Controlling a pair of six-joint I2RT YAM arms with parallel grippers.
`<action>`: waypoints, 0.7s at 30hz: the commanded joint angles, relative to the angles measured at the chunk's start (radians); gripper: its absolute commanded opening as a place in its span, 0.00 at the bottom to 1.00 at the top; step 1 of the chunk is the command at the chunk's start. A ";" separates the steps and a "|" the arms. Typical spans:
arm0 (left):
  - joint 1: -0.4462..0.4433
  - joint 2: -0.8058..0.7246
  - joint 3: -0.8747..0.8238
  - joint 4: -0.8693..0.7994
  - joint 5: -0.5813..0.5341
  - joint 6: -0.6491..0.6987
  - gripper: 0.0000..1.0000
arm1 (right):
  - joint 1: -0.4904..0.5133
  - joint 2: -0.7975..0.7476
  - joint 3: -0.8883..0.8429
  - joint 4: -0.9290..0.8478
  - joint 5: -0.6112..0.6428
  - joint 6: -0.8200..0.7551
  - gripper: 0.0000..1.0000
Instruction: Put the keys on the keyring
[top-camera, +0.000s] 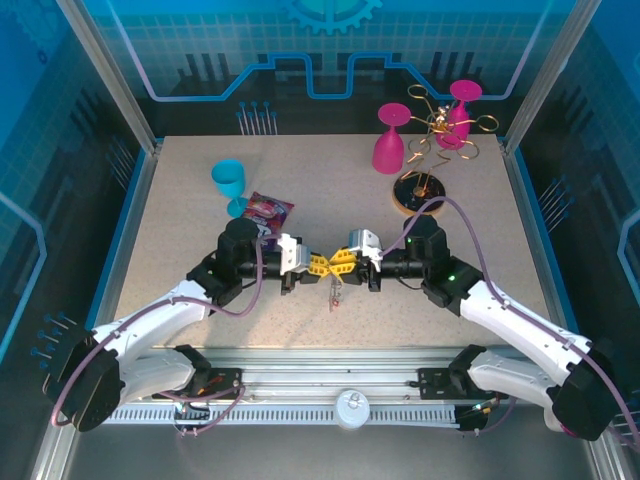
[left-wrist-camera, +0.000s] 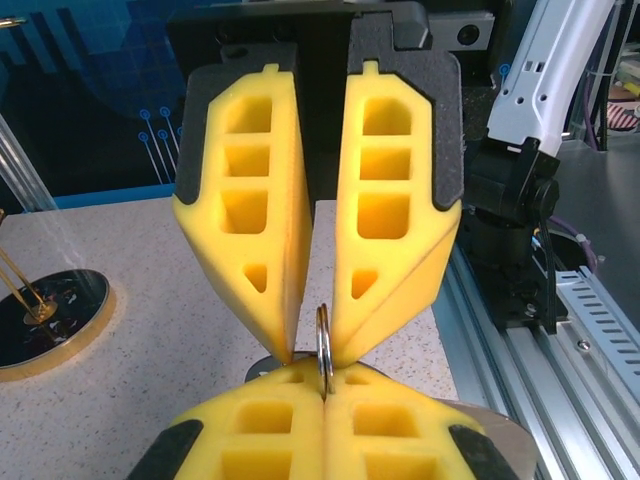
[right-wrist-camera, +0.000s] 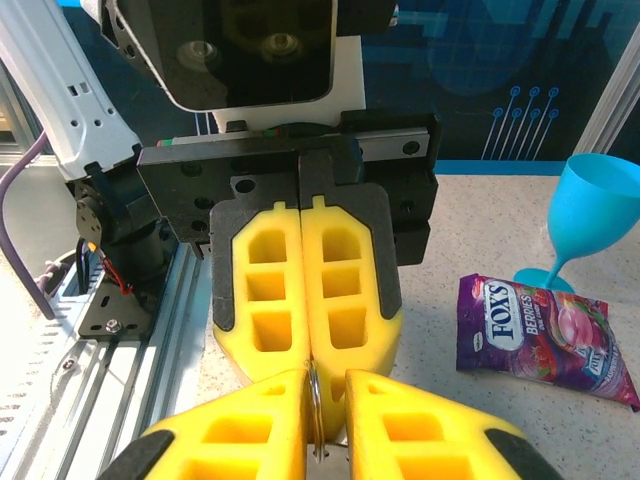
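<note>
Keyring: edge-on at table centre, pinned between 2 facing claws, apparently clear of the table.

Left gripper: fully closed, pinching the ring's near edge in the seam between its yellow pads.

Right gripper: facing in from 3 o'clock, jaws a narrow gap apart, straddling the ring's far edge. No firm clamp evident on that side.

Small thin object: just at 6 o'clock of the meeting fingertips in the top view, reddish, possibly 1 key. Too small to confirm. Cannot tell whether hanging from the ring or lying on the table. Green-tagged key not identified.

Purple packet: at 10 o'clock of the claws, well apart. No interference expected.

Judged step: re-gripping or steadying the ring between both arms, threading likely incomplete.

Risks from here:
1. Ring twisting in a single-edge pinch if pushed sideways by the right fingers, since thin metal on foam gives little resistance to rotation.
2. Ring dropped if released on the left before a real clamp on the right.
3. Foam tips colliding head-on, given fingertips nearly touching.
4. Any loosely hooked key shaken off by a jolt.
</note>
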 joint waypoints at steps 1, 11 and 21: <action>-0.004 -0.017 -0.010 0.072 0.056 -0.016 0.00 | -0.010 0.009 -0.001 -0.012 -0.007 -0.021 0.17; -0.004 -0.029 0.017 -0.040 -0.036 0.014 0.27 | -0.010 0.007 0.088 -0.239 0.051 -0.147 0.00; -0.006 0.012 0.133 -0.340 -0.108 0.135 0.21 | 0.053 0.124 0.334 -0.639 0.214 -0.353 0.00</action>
